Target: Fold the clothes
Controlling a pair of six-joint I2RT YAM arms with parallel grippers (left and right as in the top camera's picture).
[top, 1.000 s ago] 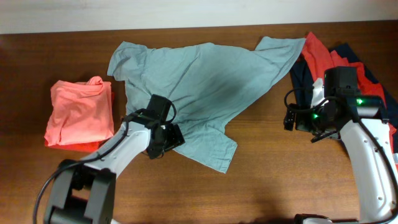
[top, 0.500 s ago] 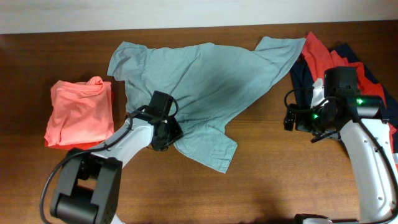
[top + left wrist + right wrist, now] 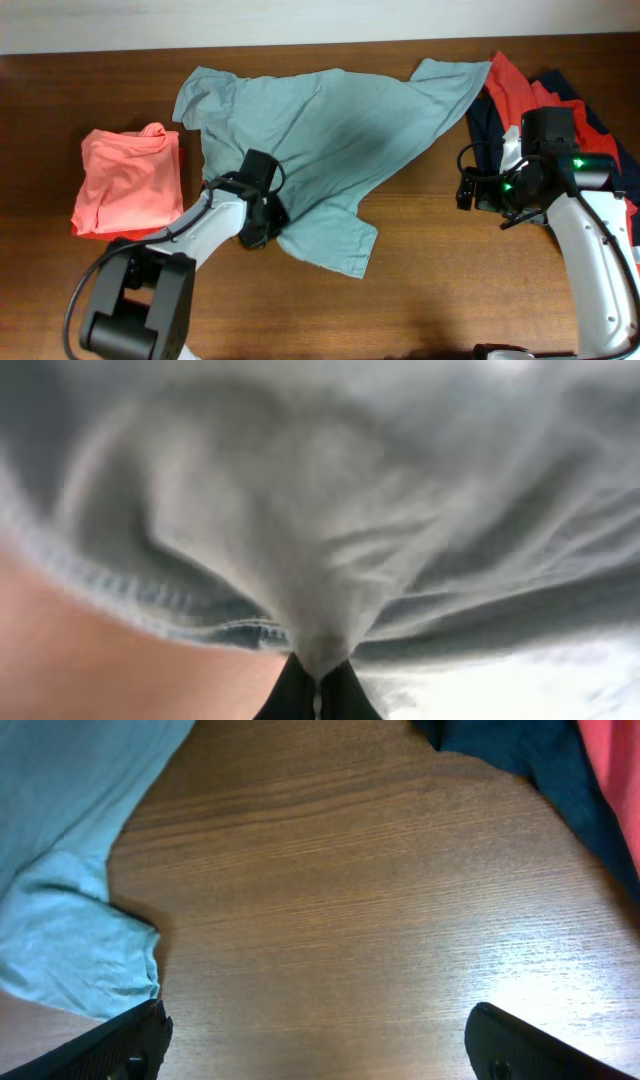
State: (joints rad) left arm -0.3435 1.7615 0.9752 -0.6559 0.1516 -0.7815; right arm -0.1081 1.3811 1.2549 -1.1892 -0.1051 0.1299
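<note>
The pale grey-blue T-shirt [image 3: 330,130] lies spread and rumpled across the middle of the table. My left gripper [image 3: 268,222] is shut on its lower hem; in the left wrist view the cloth [image 3: 330,530] bunches into the closed black fingertips [image 3: 300,695]. A coral-orange shirt [image 3: 128,180] lies folded at the left. Red [image 3: 515,85] and navy [image 3: 485,125] clothes are piled at the right under the right arm. My right gripper [image 3: 468,190] stands open over bare wood, nothing between its fingers [image 3: 120,1040]. The grey-blue shirt's corner [image 3: 70,950] shows left in the right wrist view.
Brown wooden table [image 3: 440,280] with bare wood along the front and between the grey-blue shirt and the right pile. A pale wall edge [image 3: 320,20] runs along the back. Navy cloth [image 3: 520,760] and red cloth [image 3: 610,760] sit at the top right of the right wrist view.
My left gripper has closed from open onto the shirt's lower hem and shifted slightly; the hem flap has drawn in a little. The right arm has not moved.
</note>
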